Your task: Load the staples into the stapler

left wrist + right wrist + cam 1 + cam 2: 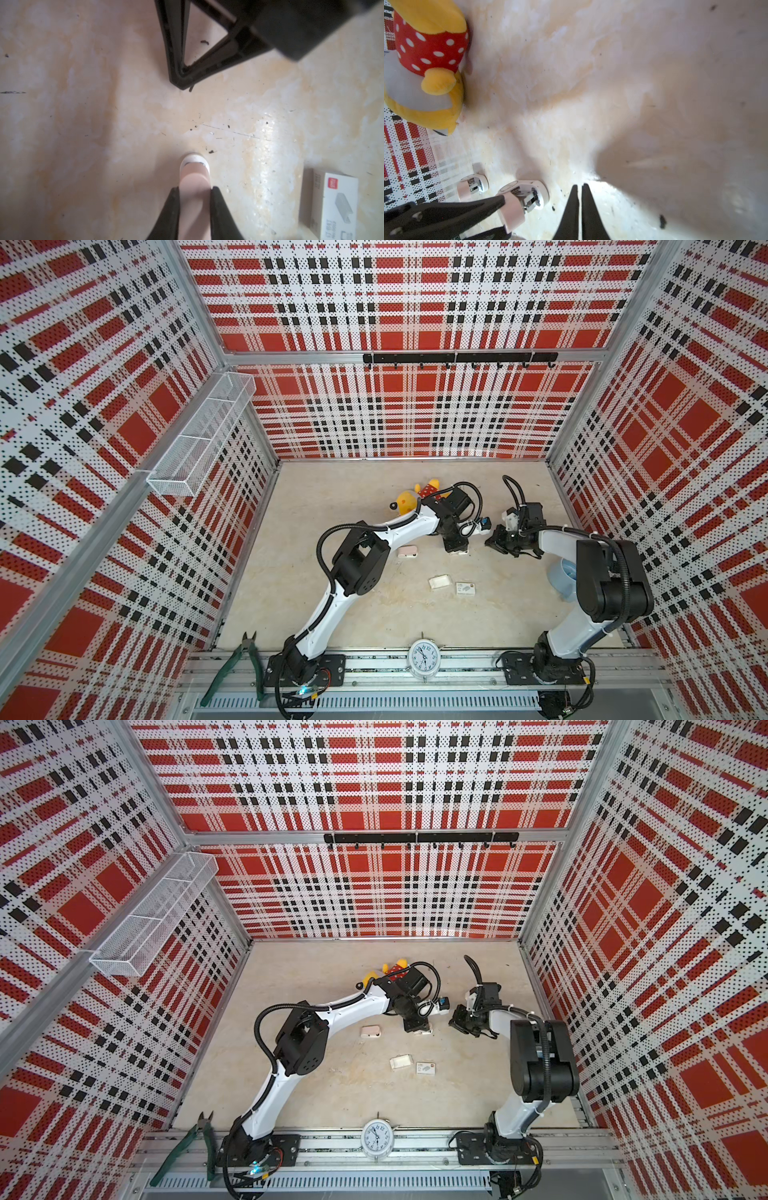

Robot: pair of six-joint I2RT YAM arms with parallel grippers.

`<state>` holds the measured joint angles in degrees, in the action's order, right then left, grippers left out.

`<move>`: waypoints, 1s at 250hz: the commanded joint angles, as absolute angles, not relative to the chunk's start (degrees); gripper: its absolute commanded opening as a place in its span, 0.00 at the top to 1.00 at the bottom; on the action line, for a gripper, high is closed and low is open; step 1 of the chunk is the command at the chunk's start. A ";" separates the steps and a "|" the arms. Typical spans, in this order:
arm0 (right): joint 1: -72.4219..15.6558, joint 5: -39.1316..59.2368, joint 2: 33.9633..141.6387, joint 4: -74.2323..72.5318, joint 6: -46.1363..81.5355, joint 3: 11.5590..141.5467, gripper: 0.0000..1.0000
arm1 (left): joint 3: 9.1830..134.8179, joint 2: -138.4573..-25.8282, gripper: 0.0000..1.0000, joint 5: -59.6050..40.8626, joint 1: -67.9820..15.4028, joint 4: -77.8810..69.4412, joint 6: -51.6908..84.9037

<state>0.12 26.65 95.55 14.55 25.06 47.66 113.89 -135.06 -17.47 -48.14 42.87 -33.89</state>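
Observation:
A pink stapler (194,172) with a white base is clamped by its pink body in my left gripper (195,189), its white end down at the tabletop. In the right wrist view that stapler (519,199) shows a metal channel at its front. In both top views my left gripper (456,549) points down at mid table. Just to its right, my right gripper (492,540) hovers with its jaws together (579,186). A thin dark sliver shows at its tip; I cannot tell what it is, or whether the gripper holds anything. The white printed box of staples is in view.
A second pink stapler (407,551) lies left of the left gripper. A white open tray (439,581) and a white printed box (465,588) lie nearer the front. A yellow plush toy (409,499) sits behind, a blue bowl (563,574) under the right arm. A clock (424,657) and pliers (237,664) rest on the front rail.

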 commanded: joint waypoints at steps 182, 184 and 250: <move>4.91 25.27 82.60 20.02 23.53 43.93 0.91 | 118.26 -141.49 0.82 -12.07 -49.40 51.68 -36.83; 4.96 25.26 82.30 20.15 23.50 43.90 0.91 | 118.22 -141.50 0.82 -12.00 -49.40 51.68 -36.89; 5.45 25.49 79.48 21.33 22.90 42.37 0.91 | 120.75 -143.30 0.82 -10.77 -49.83 54.14 -37.68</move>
